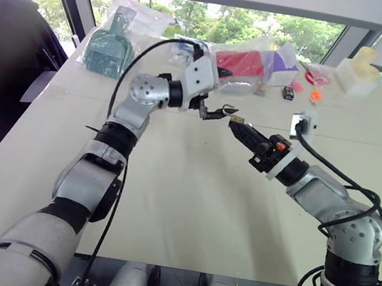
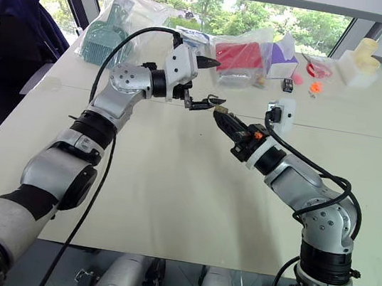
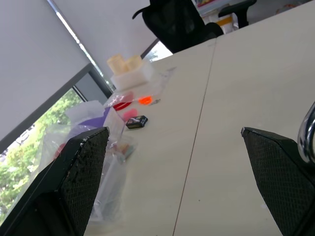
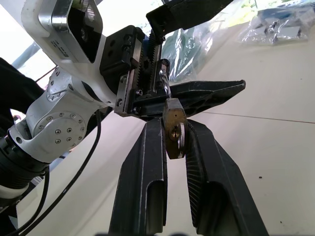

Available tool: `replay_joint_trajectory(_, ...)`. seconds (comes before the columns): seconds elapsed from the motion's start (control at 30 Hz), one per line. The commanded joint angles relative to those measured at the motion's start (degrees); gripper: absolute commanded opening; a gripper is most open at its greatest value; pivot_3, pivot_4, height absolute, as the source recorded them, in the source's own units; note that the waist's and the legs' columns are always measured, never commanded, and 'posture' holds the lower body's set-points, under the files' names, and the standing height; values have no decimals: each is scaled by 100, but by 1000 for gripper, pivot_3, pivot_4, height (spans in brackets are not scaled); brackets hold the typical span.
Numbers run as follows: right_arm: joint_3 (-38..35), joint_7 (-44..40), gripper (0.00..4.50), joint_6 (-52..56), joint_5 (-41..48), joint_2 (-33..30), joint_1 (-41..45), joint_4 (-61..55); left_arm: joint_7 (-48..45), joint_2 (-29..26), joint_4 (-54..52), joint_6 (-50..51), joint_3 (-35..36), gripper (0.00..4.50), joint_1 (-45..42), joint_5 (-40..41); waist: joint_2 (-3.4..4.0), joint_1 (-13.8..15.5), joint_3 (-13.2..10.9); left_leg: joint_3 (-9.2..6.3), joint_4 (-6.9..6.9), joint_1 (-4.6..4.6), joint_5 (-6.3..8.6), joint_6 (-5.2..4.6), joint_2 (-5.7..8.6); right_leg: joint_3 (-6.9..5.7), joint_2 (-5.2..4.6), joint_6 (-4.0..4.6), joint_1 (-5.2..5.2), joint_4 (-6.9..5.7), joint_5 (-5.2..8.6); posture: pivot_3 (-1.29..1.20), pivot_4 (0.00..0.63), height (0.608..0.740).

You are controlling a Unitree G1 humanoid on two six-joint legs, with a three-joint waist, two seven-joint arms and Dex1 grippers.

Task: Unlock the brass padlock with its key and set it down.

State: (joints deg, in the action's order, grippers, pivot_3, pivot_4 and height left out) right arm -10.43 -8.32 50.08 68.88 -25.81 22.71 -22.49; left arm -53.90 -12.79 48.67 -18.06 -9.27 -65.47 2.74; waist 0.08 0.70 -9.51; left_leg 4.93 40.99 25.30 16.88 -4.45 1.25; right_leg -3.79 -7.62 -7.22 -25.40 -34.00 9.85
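Here, mid-frame above the worktop (image 1: 188,207), the right tool (image 4: 173,129) pinches the brass padlock (image 4: 173,133) while the left tool (image 1: 217,111), spread wide and empty, should close gently on its shackle.

I've got open tabletop (image 1: 188,207) under both grippers, nothing to dodge there. Clutter's along the far edge: bagged green brush (image 1: 108,50), red packet (image 1: 240,65), small trinkets (image 1: 289,93) beside it.
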Motion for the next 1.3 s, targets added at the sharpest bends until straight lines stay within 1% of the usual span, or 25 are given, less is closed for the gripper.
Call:
replay_joint_trajectory(0.03, -45, 6, 32, -8, 118, 42, -7, -225, 53, 0, -247, -12, 85, 4461, -5, 8, 0, 0, 0, 0, 0, 0, 0, 0, 0, 0, 0, 0, 0, 0, 0, 0, 150, 735)
replay_joint_trajectory(0.13, -167, 148, 32, -3, 331, 111, -53, -214, 213, -187, -59, 213, 26, 4461, 105, -207, 0, -8, 0, 0, 0, 0, 0, 0, 0, 0, 0, 0, 0, 0, 0, 0, 150, 735)
replay_joint_trajectory(0.2, -350, 430, 32, 68, 735, 172, -206, -92, -53, -445, -164, 614, 8, 4461, 363, -201, 1, -17, 1, 0, -1, 0, 0, 0, 0, 0, 0, 0, -1, 0, 0, 0, 150, 735)
replay_joint_trajectory(0.3, -313, 485, 32, 402, 771, -54, -524, 178, -913, -809, -1280, 1747, 95, 4461, 1068, 410, 2, -83, 1, 2, -10, -4, 0, 2, -4, -1, 1, 0, -2, -5, 0, 0, 150, 735)
replay_joint_trajectory(0.37, -287, 547, 32, 651, 998, -129, -629, 470, -1368, -1095, -2466, 2871, 132, 4461, 1639, 999, 3, -125, -1, 2, -10, -1, -8, 15, -5, -1, 0, 1, -5, -7, 1, 0, 150, 735)
replay_joint_trajectory(0.4, -256, 582, 32, 829, 1151, -130, -592, 747, -1514, -1340, -3337, 3718, 157, 4461, 2048, 1437, 3, -131, -2, 0, -10, 0, -17, 32, -5, -1, -2, 2, -4, -5, 1, 0, 150, 735)
replay_joint_trajectory(0.5, -102, 438, 32, 1267, 1330, -195, -387, 1260, -1393, -1805, -5184, 5468, 288, 4461, 2895, 2309, 9, -163, -6, -2, -9, 1, -19, 41, -6, 5, -7, 14, -4, 1, 7, 0, 150, 735)
replay_joint_trajectory(0.6, 7, 327, 32, 1594, 1243, -243, -12, 1794, -994, -2000, -6180, 6205, 401, 4461, 3440, 2663, 17, -140, -8, -6, -9, -3, -18, 43, -5, 7, -9, 26, -4, 11, 14, 0, 150, 735)
replay_joint_trajectory(0.73, 120, 105, 32, 1948, 996, -308, 411, 2421, -568, -2032, -6731, 6566, 455, 4461, 3868, 2840, 17, -129, -8, -16, -9, -6, -12, 30, -5, 3, -2, 27, -3, 3, 14, 0, 150, 735)
replay_joint_trajectory(0.8, 246, -15, 1035, 2145, 743, -400, 547, 2628, -446, -2046, -6870, 6577, 426, 4500, 3985, 2842, 17, -133, -8, -16, -10, -6, -13, 32, -5, 2, 1, 27, -4, 0, 14, 0, 150, 735)
replay_joint_trajectory(0.83, 319, -125, 1353, 2232, 594, -472, 595, 2678, -391, -2043, -6902, 6572, 415, 4500, 4009, 2848, 17, -126, -8, -15, -10, -6, -13, 32, -4, 2, 1, 27, -4, 0, 14, 0, 150, 735)
replay_joint_trajectory(0.9, 444, -328, 2377, 2335, 304, -620, 655, 2724, -260, -2008, -6889, 6548, 438, 4500, 4020, 2849, 17, -121, -8, -15, -10, -5, -20, 43, -3, 0, 2, 27, -4, 0, 14, 0, 150, 735)
replay_joint_trajectory(0.97, 554, -548, 3348, 2422, 27, -808, 702, 2654, -173, -2000, -6813, 6439, 425, 4500, 4013, 2791, 17, -126, -8, -12, -10, -4, -24, 48, -2, 0, 2, 27, -3, 1, 14, 0, 150, 735)
replay_joint_trajectory(1.03, 599, -713, 4288, 2483, -181, -995, 687, 2486, -139, -2017, -6763, 6359, 405, 4500, 4012, 2765, 17, -126, -8, -13, -10, -5, -14, 30, -3, 0, 4, 27, -2, 1, 14, 0, 150, 735)
replay_joint_trajectory(1.07, 612, -827, 4407, 2474, -317, -1177, 616, 2312, -113, -2017, -6748, 6344, 415, 4500, 4009, 2777, 17, -108, -8, -13, -10, -5, -14, 30, -2, 0, 3, 27, -2, 1, 14, 0, 150, 735)
replay_joint_trajectory(1.13, 575, -1087, 4407, 2353, -677, -1726, 382, 1915, -73, -2037, -6700, 6306, 464, 4500, 3986, 2796, 18, -57, -8, -13, -9, -5, -14, 30, -2, 0, 2, 27, -2, 2, 15, 0, 150, 735)
replay_joint_trajectory(1.23, 497, -1690, 4407, 1844, -1299, -2684, -187, 1261, -30, -2059, -6622, 6296, 564, 4500, 3958, 2869, 21, 38, -10, -12, -6, 0, -13, 29, 4, -1, -2, 27, -1, 12, 15, 0, 150, 735)
replay_joint_trajectory(1.3, 150, -2216, 4407, 1421, -1536, -3229, -758, 796, -28, -2064, -6557, 6255, 613, 4500, 3942, 2895, 21, 62, -10, -12, -6, 3, -11, 26, 7, -1, -3, 27, 2, 26, 16, 0, 150, 735)
